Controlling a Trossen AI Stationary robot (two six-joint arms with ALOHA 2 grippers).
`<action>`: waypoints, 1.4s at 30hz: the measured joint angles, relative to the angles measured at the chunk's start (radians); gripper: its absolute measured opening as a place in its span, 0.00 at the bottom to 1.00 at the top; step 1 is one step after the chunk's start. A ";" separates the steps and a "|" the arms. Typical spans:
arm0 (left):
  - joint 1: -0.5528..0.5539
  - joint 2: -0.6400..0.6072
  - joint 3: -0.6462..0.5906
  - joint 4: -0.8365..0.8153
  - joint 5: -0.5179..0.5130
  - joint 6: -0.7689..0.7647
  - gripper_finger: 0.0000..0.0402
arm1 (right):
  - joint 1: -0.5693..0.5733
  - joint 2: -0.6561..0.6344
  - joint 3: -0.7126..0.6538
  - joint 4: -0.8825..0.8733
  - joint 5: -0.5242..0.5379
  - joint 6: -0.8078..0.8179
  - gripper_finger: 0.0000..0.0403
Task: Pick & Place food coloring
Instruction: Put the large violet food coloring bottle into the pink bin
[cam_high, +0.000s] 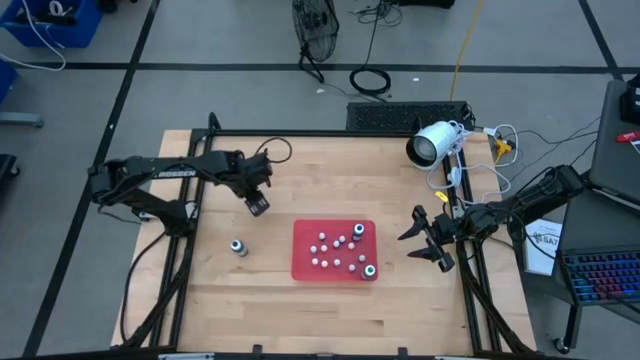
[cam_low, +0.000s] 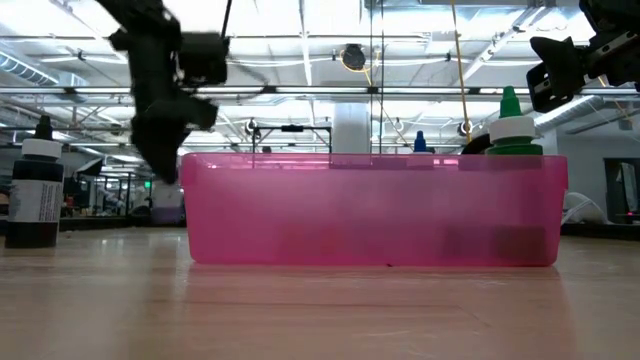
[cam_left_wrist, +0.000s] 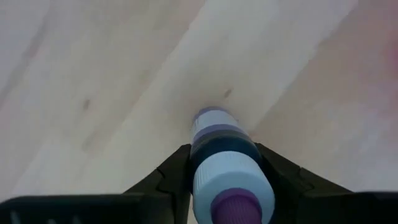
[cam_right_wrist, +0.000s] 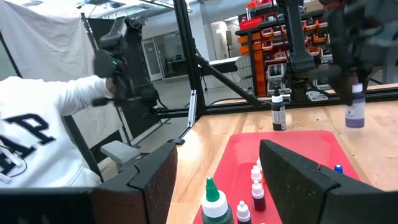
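Observation:
My left gripper (cam_high: 257, 205) hovers over the table to the left of the red tray (cam_high: 305, 262), shut on a small whitish bottle with a purple tip (cam_left_wrist: 227, 177). Several tiny food coloring bottles (cam_high: 335, 250) stand in the tray, among them a green-capped one (cam_right_wrist: 214, 202). A single dark bottle (cam_high: 238, 247) stands upright on the wood left of the tray. My right gripper (cam_high: 428, 240) waits open just right of the tray, touching nothing. My left gripper pinches the purple-tipped bottle by its body (cam_left_wrist: 222, 144) between the two fingers (cam_left_wrist: 177, 171), coming from above and pointing down. The bottle's tip faces the wrist and its base faces the table. It hangs lifted clear (cam_right_wrist: 354, 107) of the wood.
A white cylindrical camera (cam_high: 432, 145) with cables lies at the table's far right corner. A person in a white top (cam_right_wrist: 37, 143) shows beyond the table in the right wrist view. Bare wood (cam_high: 250, 295) lies near the tray's left and in front of it.

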 joint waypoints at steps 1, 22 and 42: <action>-0.017 0.000 0.025 -0.002 0.001 0.000 0.35 | 0.000 0.000 0.000 0.000 0.000 0.000 0.54; -0.456 0.334 0.588 -0.098 -0.026 -0.008 0.35 | 0.000 0.000 0.000 0.000 0.000 0.000 0.54; -0.417 0.597 0.638 -0.129 -0.026 0.091 0.35 | 0.000 0.000 0.000 0.000 0.000 0.000 0.54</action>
